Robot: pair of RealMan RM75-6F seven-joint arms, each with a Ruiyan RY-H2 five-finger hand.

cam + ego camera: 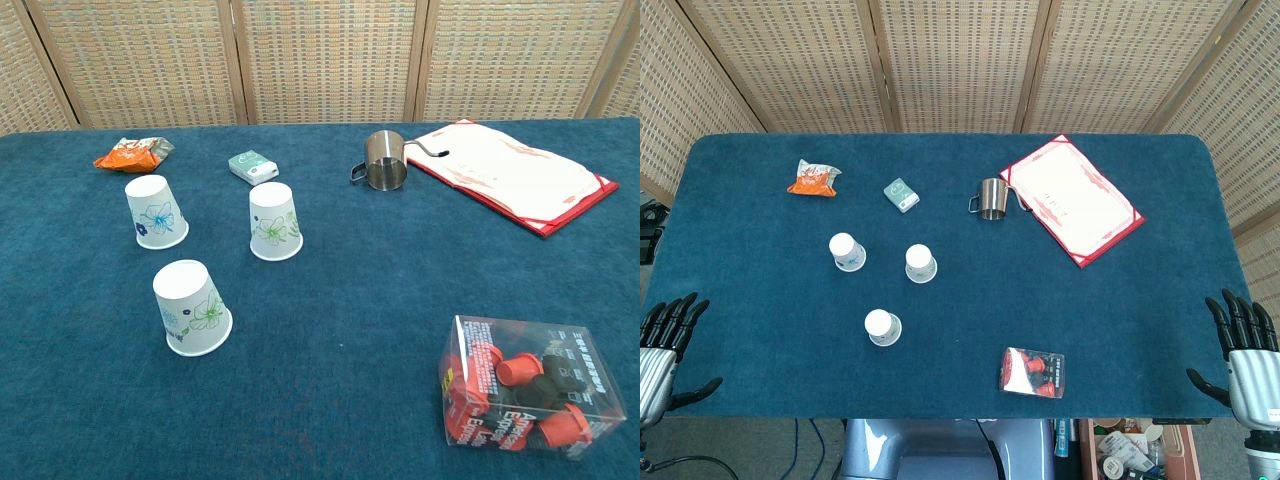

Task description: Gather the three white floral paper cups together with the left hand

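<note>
Three white floral paper cups stand upside down and apart on the blue table [760, 260]: one at the back left [847, 251] [156, 211], one to its right [920, 263] [273, 221], one nearer the front [883, 327] [191, 308]. My left hand [665, 345] hangs open at the table's left front edge, well away from the cups. At the right front edge my right hand [1246, 355] is open too. Neither hand holds anything, and neither shows in the chest view.
An orange snack packet [813, 179] and a small green box [901, 194] lie behind the cups. A steel mug [991, 198] stands beside a red-bordered certificate folder [1072, 198]. A clear box of red and black parts [1032, 372] lies front right.
</note>
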